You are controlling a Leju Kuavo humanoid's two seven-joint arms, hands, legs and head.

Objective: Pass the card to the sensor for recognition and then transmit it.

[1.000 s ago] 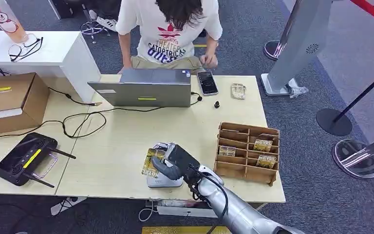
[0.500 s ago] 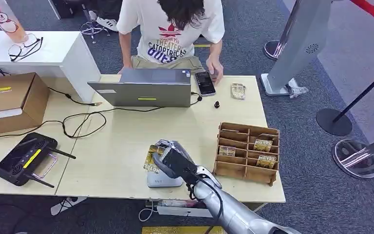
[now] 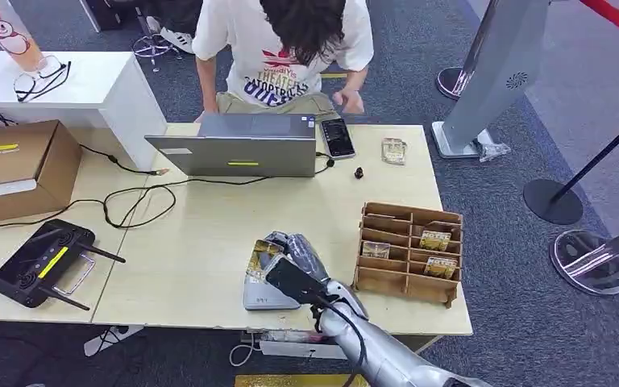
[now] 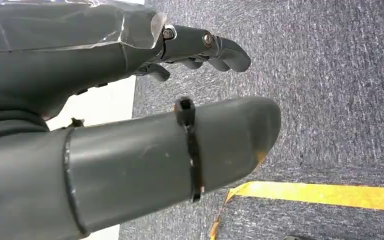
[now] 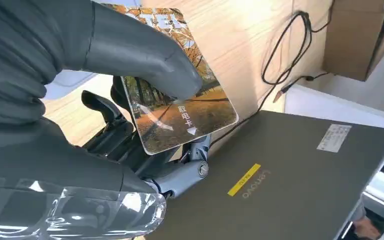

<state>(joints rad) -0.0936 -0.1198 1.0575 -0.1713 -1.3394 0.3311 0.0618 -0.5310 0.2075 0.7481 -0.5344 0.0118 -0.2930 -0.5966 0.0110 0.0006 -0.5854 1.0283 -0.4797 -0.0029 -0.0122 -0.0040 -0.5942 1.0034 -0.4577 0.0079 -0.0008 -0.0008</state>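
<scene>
I have the table (image 3: 185,242) in front of me, with the grey sensor (image 3: 267,292) near its front edge and my right hand (image 3: 294,262) just above it. That hand pinches the card (image 5: 180,107) between thumb and fingers. It looks thin, light, stiff and glossy, so I judge a flat pinch well in from the edge safest against slipping.

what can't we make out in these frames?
- Sensor, head view: the right hand and card cover most of its top; card-to-sensor contact can't be judged.
- Card, right wrist view: the thumb hides the middle and part of the print.
- Cards in the wooden rack, head view: too small to read.
- Phone screen: too small.
</scene>
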